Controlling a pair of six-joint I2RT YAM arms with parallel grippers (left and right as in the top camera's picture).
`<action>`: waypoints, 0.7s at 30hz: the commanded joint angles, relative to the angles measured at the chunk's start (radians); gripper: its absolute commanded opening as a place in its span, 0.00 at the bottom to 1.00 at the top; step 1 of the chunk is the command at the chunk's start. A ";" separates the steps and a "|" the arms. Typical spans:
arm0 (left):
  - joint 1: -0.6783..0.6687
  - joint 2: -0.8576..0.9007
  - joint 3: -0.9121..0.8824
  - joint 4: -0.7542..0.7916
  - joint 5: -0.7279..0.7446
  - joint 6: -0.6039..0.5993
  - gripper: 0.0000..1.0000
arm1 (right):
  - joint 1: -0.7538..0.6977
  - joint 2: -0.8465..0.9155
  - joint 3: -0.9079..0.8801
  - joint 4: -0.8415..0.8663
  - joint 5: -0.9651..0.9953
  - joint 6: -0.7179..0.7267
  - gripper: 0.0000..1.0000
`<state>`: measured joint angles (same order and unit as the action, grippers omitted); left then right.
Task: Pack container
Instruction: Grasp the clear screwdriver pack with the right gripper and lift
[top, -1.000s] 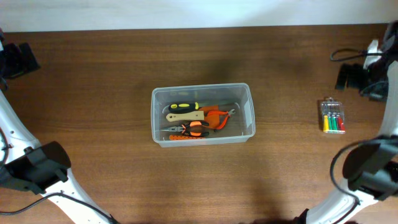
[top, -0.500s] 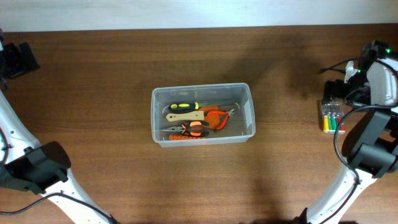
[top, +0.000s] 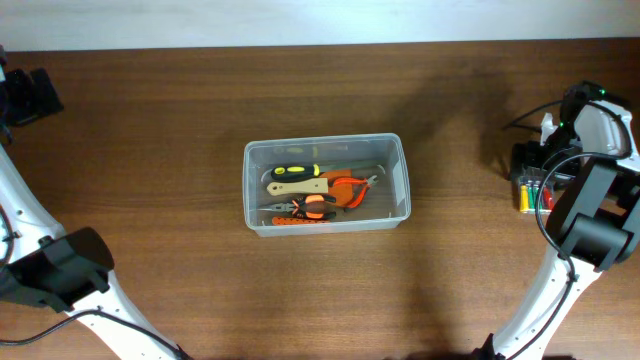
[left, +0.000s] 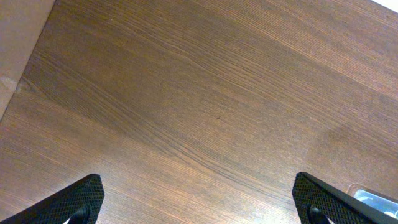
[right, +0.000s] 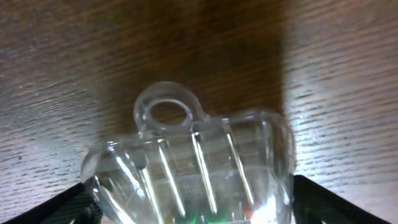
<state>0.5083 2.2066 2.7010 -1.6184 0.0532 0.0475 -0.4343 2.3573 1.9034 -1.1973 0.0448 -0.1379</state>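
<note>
Brown wood-grain table (top: 200, 120), seen from above and from both wrists. The right gripper (right: 199, 208) hangs low over the small clear case (right: 186, 155) of screwdrivers. Its jaws are spread wide, one tip at either side of the case, and nothing is gripped yet. The case's round hang loop (right: 166, 112) points away from the wrist camera. A second earlier this arm stood back at the table's right edge and the case lay uncovered; it has since swung in and now hides the far end of the case in the overhead view. This reads as the approach to a pick, the case being the only loose item on the table. The container (top: 403, 180) sits at mid-table, well apart from the case, and has not moved. It already holds a yellow-and-black handled tool (top: 295, 171) and orange-handled pliers (top: 345, 188). The left gripper (left: 199, 199), also parted and empty, idles over bare wood at the far left. No brand, label or writing can be read; only green, red and yellow show inside the case.
</note>
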 joint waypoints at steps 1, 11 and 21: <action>0.005 -0.010 -0.003 0.002 0.011 -0.010 0.99 | 0.000 0.012 -0.004 0.008 0.012 0.018 0.88; 0.005 -0.010 -0.003 0.002 0.011 -0.010 0.99 | 0.000 0.012 -0.069 0.045 0.012 0.046 0.63; 0.005 -0.010 -0.003 0.002 0.011 -0.010 0.99 | 0.003 -0.011 -0.031 -0.047 -0.117 0.076 0.56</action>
<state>0.5083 2.2066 2.7010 -1.6188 0.0532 0.0471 -0.4343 2.3402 1.8740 -1.2228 0.0235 -0.0776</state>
